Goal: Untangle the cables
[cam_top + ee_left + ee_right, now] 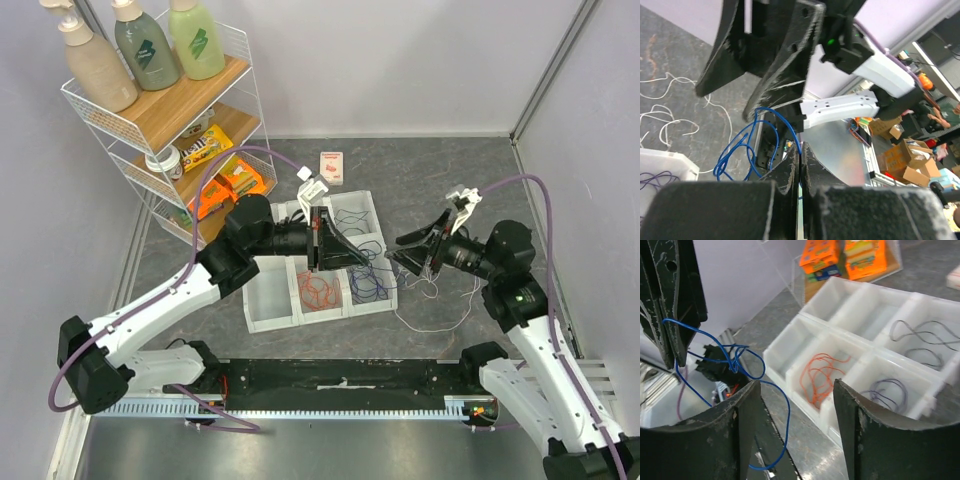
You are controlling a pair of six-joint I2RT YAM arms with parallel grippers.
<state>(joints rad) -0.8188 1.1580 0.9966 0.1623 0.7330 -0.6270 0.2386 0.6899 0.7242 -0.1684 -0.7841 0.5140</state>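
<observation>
Above the tray's [805, 315] edge, the left gripper [676, 354] is clamped on 1 blue cable [732, 361]; the right gripper [797, 390] gapes, empty. Light, floppy stuff: probably best gripped where it twists.

Tray [268, 300]: sitting at table [430, 180] centre.
White cable [437, 327]: lying just right of tray.
Card [331, 166]: lying toward far edge.
Rack [185, 105]: standing in far-left corner.
</observation>
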